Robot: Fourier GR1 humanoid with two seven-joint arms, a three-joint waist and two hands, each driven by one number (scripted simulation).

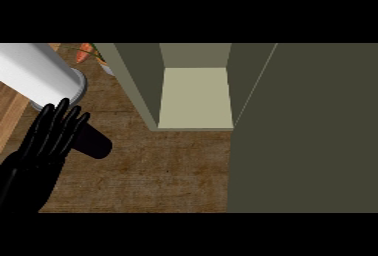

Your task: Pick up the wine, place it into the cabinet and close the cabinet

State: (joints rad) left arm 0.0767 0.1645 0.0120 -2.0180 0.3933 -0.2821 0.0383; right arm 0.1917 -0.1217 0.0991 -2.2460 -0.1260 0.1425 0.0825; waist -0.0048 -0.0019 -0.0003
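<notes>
wine: dark rounded shape (pixel 94 142) sticking out rightwards from left hand (pixel 44 145). left hand sits low at view's left over brown counter (pixel 162 170), fingers (pixel 63 117) straight, side by side, tips up. fingertips overlap end of pale cylinder (pixel 40 75) w/ grey rim at upper left. cabinet (pixel 140 80) stands open to the right, pale shelf (pixel 196 97) inside, door (pixel 310 130) swung out at right. orange item (pixel 87 50) partly seen at top edge.
</notes>
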